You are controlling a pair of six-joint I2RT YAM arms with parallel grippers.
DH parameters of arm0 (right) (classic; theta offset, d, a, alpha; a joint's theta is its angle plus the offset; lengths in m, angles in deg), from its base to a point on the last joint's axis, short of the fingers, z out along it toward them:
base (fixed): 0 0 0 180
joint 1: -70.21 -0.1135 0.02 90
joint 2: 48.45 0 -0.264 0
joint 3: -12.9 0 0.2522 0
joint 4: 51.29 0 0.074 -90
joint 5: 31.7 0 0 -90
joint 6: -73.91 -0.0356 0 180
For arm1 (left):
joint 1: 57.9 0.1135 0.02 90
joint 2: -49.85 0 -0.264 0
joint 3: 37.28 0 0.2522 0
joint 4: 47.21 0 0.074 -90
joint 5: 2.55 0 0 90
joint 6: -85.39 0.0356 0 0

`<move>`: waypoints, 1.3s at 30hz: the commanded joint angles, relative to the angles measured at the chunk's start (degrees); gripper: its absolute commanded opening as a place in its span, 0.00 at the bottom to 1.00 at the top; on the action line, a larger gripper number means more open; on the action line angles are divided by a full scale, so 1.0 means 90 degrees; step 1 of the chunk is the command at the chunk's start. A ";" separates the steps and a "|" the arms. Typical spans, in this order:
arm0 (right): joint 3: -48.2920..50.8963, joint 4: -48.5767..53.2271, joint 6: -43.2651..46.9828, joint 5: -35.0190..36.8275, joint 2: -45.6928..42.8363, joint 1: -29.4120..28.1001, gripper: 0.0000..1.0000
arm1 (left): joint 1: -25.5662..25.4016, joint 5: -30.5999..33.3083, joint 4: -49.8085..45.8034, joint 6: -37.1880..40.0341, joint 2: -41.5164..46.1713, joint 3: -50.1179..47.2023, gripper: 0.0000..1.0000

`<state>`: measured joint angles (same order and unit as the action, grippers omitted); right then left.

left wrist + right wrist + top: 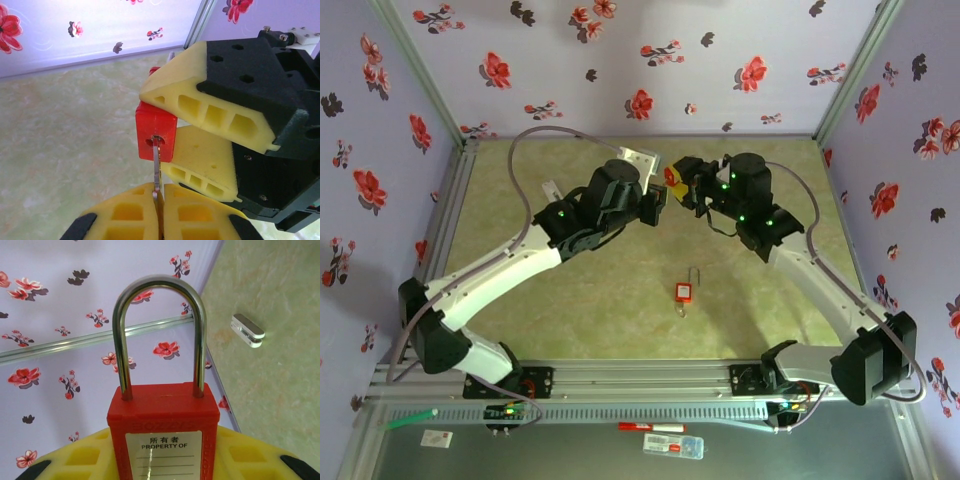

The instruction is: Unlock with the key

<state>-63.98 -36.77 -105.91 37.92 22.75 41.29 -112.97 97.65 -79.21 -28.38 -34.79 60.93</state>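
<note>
From above, the two arms reached in and met near the back of the green table. The left gripper and the right gripper came nose to nose. The padlock sat between them as a small red spot, so their black bodies hid most of it. A small red lock lay flat on the table at 6 o'clock from that meeting point, well apart from both arms. A white block sat at 9 o'clock from the left gripper. On the front shelf lay a green pen, a red pen and a clear packet.

From the left wrist, the left gripper had its yellow fingers pressed tight together on the key. The thin metal blade pointed up to 12 o'clock and went into the hole in the bottom of the red padlock. The right gripper's fat yellow fingers squeezed the padlock from both sides and covered most of it.

From the right wrist, the right gripper was closed part way, holding the padlock by its red body. Its silver loop stood up at 12 o'clock with both legs down in the body. A white label read "PROPERTY OF". A small white clip lay on the table at 2 o'clock.
</note>
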 commanded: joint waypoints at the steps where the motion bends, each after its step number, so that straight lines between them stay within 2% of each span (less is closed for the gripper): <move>1: 0.0081 0.0096 -0.0001 -0.1271 -0.0023 -0.0687 0.00 | -0.0373 -0.0413 0.2267 -0.0030 0.0027 -0.0151 0.00; 7: -0.0004 0.0481 0.0330 -0.1074 -0.0097 -0.0691 0.00 | -0.0356 -0.0366 0.2269 -0.0216 0.0121 -0.0295 0.00; 12: 0.0152 0.0316 0.0294 -0.0989 -0.0079 -0.0554 0.00 | -0.0327 -0.0419 0.1870 -0.0360 0.0130 -0.0179 0.00; 19: 0.0021 0.0198 0.0515 -0.1337 0.0059 -0.0151 0.00 | -0.0231 -0.0322 0.1735 -0.0963 0.0462 -0.0665 0.00; 23: -0.0093 0.0132 0.0726 -0.1726 0.0208 -0.0039 0.00 | -0.0035 -0.0567 0.2110 -0.1580 0.0779 -0.1111 0.00; 28: -0.0136 0.0292 0.0881 -0.1828 0.0296 0.0059 0.00 | 0.0102 -0.0674 0.1936 -0.1831 0.1079 -0.1266 0.00; 32: -0.0189 0.0329 0.0889 -0.1890 0.0349 0.0157 0.00 | 0.0120 -0.0473 0.1602 -0.1901 0.1250 -0.1350 0.00; 39: -0.0216 0.0553 0.0969 -0.1759 0.0399 0.0274 0.00 | 0.0051 0.0344 0.0857 -0.1875 0.1448 -0.1377 0.00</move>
<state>-64.96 -35.53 -99.36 22.86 25.39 43.17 -112.27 96.03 -73.49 -44.62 -24.74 48.10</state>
